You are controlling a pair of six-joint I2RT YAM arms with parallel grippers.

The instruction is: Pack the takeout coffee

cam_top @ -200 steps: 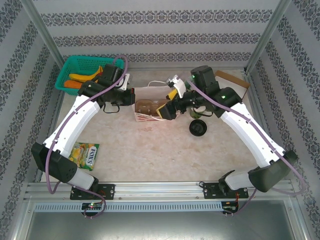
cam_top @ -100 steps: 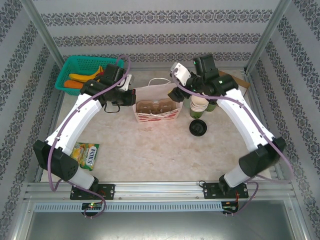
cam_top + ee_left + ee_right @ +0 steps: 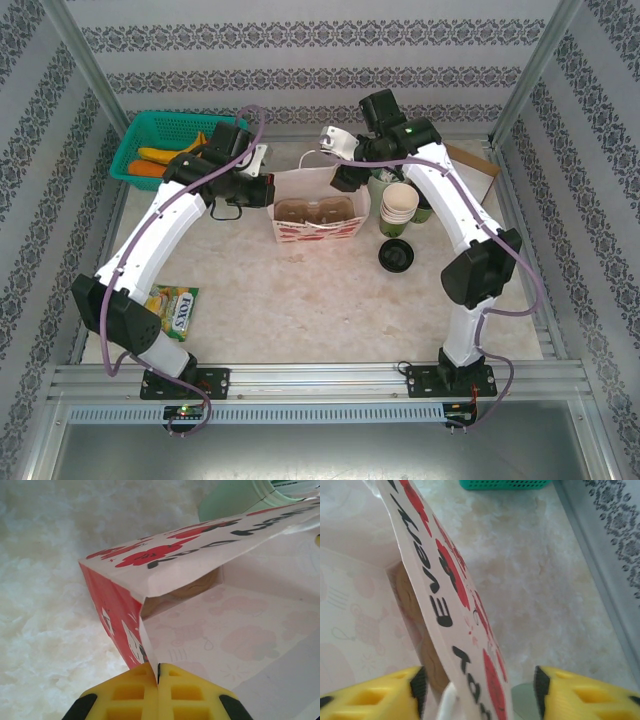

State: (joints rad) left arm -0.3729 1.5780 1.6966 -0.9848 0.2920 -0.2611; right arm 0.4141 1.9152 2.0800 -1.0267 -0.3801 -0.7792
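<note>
A loose round black lid lies on the table to the right of and nearer than the paper bag (image 3: 318,205). The bag is white and red and stands open, with a brown cup carrier (image 3: 316,211) inside. My left gripper (image 3: 158,672) is shut on the left edge of the bag (image 3: 112,610), holding it open. My right gripper (image 3: 477,695) is open at the bag's right rim. The printed bag wall (image 3: 450,580) runs between its yellow fingers (image 3: 590,695) with gaps on both sides.
A stack of lidless cream cups (image 3: 400,203) and a pale mint cup (image 3: 235,500) stand just right of the bag. A green basket (image 3: 165,145) sits at the back left, a cardboard box (image 3: 470,160) at the back right and a snack packet (image 3: 172,308) at the front left.
My right gripper has moved down to the bag's right rim, and its jaws have narrowed around the wall. The left gripper has kept its pinch on the bag.
</note>
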